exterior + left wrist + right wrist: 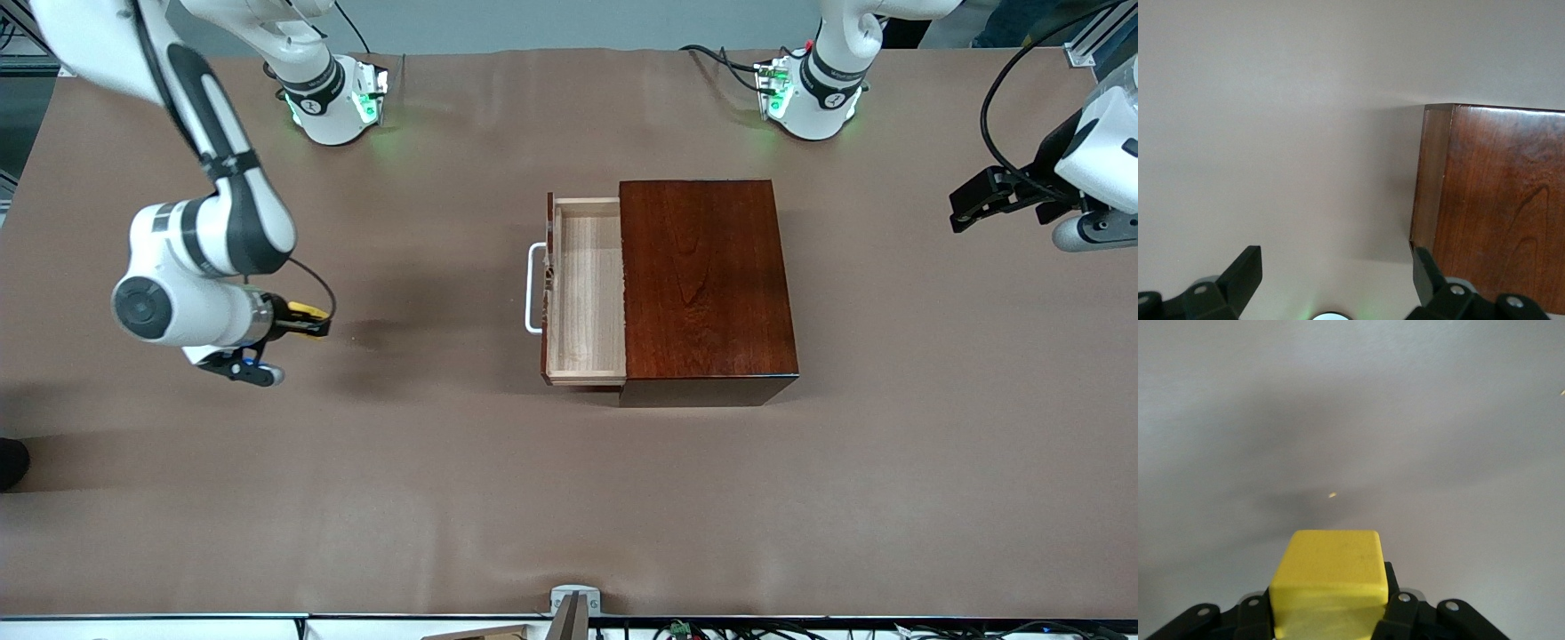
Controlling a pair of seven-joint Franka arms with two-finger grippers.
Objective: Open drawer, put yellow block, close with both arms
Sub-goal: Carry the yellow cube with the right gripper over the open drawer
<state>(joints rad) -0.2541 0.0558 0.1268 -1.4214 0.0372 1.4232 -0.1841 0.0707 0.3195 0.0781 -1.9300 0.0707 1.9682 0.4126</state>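
Observation:
The drawer (584, 293) stands pulled out of the dark wooden box (707, 284), its pale tray holding nothing and its white handle (533, 289) facing the right arm's end of the table. My right gripper (313, 324) is shut on the yellow block (307, 310) over the bare table toward the right arm's end. In the right wrist view the yellow block (1328, 577) fills the space between the jaws of the right gripper (1328, 617). My left gripper (971, 206) hangs open over the left arm's end of the table. The left wrist view shows the left gripper (1336, 280) holding nothing, with a corner of the box (1491, 213) beside it.
The two arm bases (333, 98) (809, 93) stand along the table edge farthest from the front camera, with cables by them. A small grey bracket (573, 600) sits at the table edge nearest the front camera. Brown table cover (444, 480) surrounds the box.

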